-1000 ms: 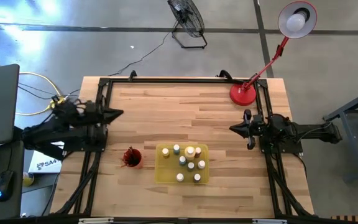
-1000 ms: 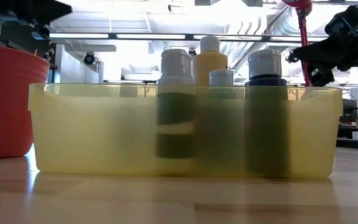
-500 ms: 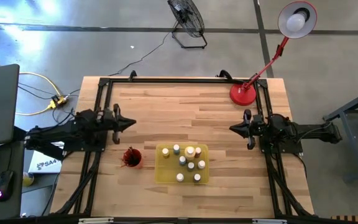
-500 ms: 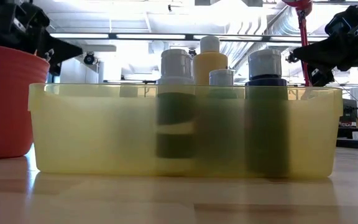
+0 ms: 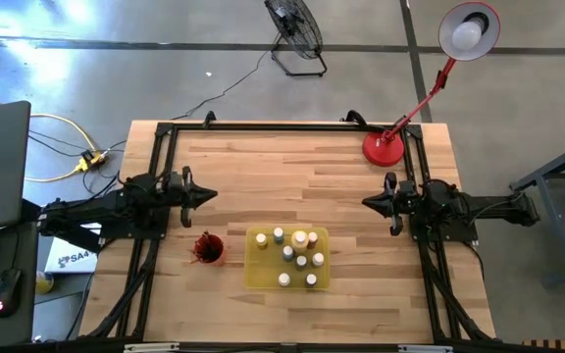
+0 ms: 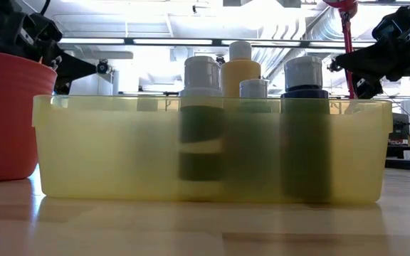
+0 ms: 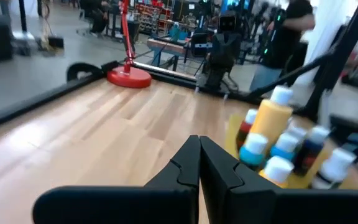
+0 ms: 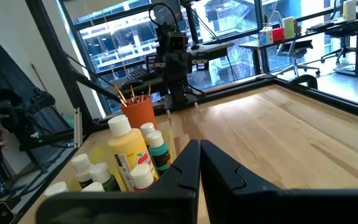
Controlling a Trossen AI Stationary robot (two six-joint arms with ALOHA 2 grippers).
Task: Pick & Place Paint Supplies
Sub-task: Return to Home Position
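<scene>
Several small paint bottles (image 5: 297,257) with pale caps stand upright in a flat yellow tray (image 5: 254,276) near the table's near edge. The largest is yellowish (image 8: 129,152); a dark one (image 6: 304,142) stands at the tray's right. Thin paintbrushes (image 8: 132,93) stick up out of a red cup (image 5: 207,248) left of the tray. My left gripper (image 5: 210,194) hovers shut above the table, beyond the cup. My right gripper (image 5: 366,202) hovers shut beyond and to the right of the tray. Both point toward the table's middle.
A red desk lamp stands with its base (image 5: 384,147) on the far right corner of the table. A black frame (image 5: 263,126) runs round the table's edges. Bare wood (image 5: 282,181) lies between the two grippers. A fan (image 5: 297,29) stands on the floor beyond.
My left arm has swung toward the table's near edge and reached toward the right, coming down to about the cup's rim height in the low view. Its gripper now points level across the table. The bottles, tray and cup have kept still.
</scene>
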